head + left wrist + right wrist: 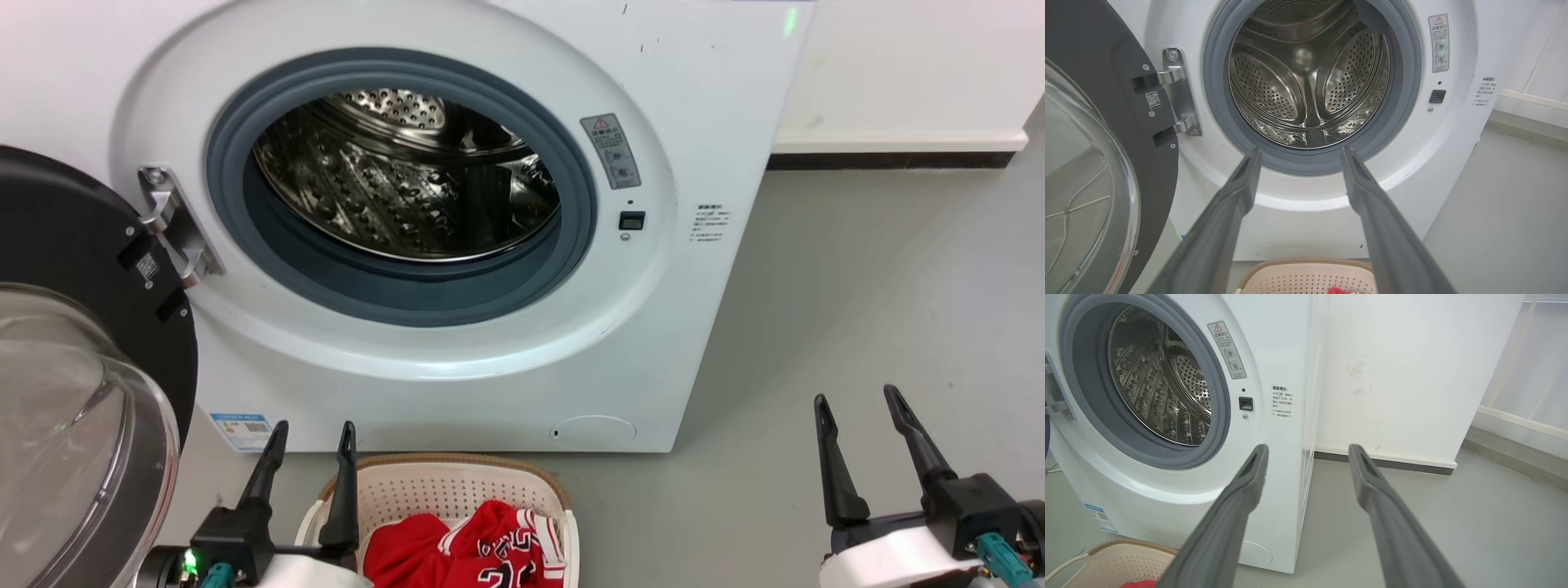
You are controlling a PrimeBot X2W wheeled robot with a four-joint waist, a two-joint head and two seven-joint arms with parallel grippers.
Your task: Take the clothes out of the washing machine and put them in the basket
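The white washing machine (pixel 457 367) stands with its glass door (pixel 73 425) swung open to the left, and its steel drum (pixel 408 180) shows no clothes inside. Red clothes (pixel 469 551), one a jersey with white-black trim, lie in the cream basket (pixel 445 482) on the floor right in front of the machine. My left gripper (pixel 314 437) is open and empty over the basket's left edge. My right gripper (pixel 857 404) is open and empty over the floor, right of the machine. The left wrist view looks straight into the drum (pixel 1306 77) past open fingers (pixel 1237 196).
The open door (pixel 1090 171) juts out at my left, close to the left arm. Grey floor (pixel 882 310) spreads to the right of the machine as far as a white wall with a dark baseboard (pixel 894 159). The right wrist view shows the machine's side corner (pixel 1306 457).
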